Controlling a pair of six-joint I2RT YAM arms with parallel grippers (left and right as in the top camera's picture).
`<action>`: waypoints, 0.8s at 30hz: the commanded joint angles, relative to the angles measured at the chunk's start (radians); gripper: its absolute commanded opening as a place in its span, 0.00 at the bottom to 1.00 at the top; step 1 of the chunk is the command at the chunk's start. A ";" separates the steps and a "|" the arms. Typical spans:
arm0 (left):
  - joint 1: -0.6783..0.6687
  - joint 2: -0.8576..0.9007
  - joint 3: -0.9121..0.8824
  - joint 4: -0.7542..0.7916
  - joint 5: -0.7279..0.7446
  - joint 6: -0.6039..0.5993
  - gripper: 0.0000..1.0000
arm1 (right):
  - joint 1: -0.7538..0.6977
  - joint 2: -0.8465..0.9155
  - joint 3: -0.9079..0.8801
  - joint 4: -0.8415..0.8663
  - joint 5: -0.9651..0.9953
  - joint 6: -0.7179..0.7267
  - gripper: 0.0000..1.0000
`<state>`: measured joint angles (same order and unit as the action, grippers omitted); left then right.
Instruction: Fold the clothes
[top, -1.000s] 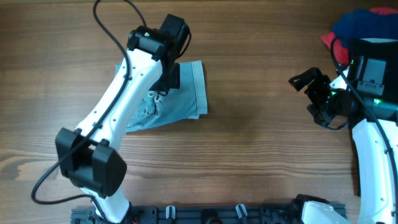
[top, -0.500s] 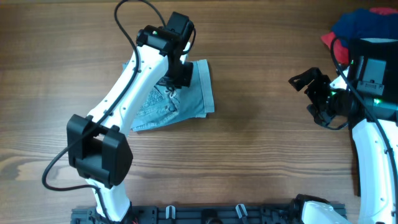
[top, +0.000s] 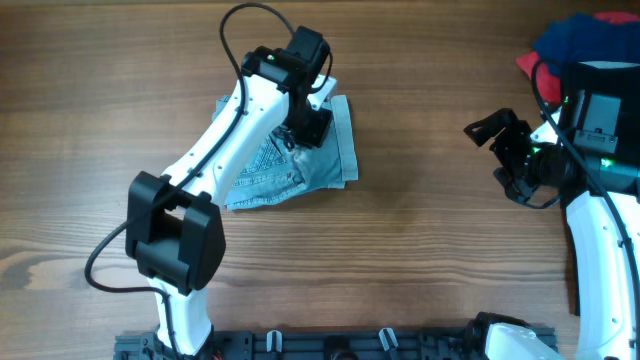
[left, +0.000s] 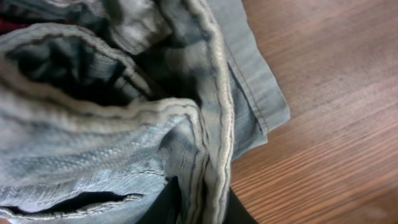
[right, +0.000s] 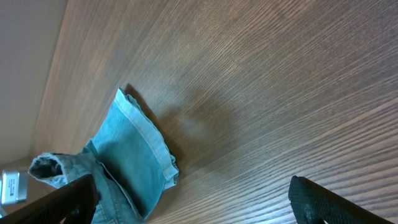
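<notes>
Light blue denim shorts (top: 340, 145) lie folded on the wooden table, left of centre. My left gripper (top: 305, 125) sits on top of them. In the left wrist view its black fingers (left: 166, 200) stand on either side of a thick seamed fold of the shorts (left: 124, 124), pinching it (left: 199, 208). My right gripper (top: 500, 158) hovers open at the right, apart from the shorts and holding nothing. The right wrist view has the shorts (right: 134, 149) far off, beyond the wide-open gripper (right: 196, 205). A dark blue garment (top: 585, 40) and a red one (top: 528, 65) are piled at the back right.
The pile at the back right lies beyond the right arm. A black rail (top: 340, 345) runs along the table's front edge. Bare wood (top: 420, 230) lies between the shorts and the right gripper.
The left arm has swung to the right, and the denim shorts have slid to the right with it. The right arm has not moved.
</notes>
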<state>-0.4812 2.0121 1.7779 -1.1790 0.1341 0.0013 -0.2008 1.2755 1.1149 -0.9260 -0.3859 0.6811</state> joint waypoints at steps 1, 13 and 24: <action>-0.019 0.016 0.021 0.005 0.042 0.021 0.35 | 0.005 0.005 -0.001 0.002 -0.011 0.011 1.00; 0.056 -0.024 0.021 -0.031 0.142 0.021 0.38 | 0.005 0.005 -0.001 0.002 -0.011 0.011 1.00; 0.531 -0.031 0.002 -0.128 0.243 0.018 0.83 | 0.005 0.005 -0.001 0.002 -0.011 0.011 1.00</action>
<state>-0.0395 2.0003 1.7813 -1.2987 0.2867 0.0132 -0.2008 1.2755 1.1149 -0.9264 -0.3859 0.6811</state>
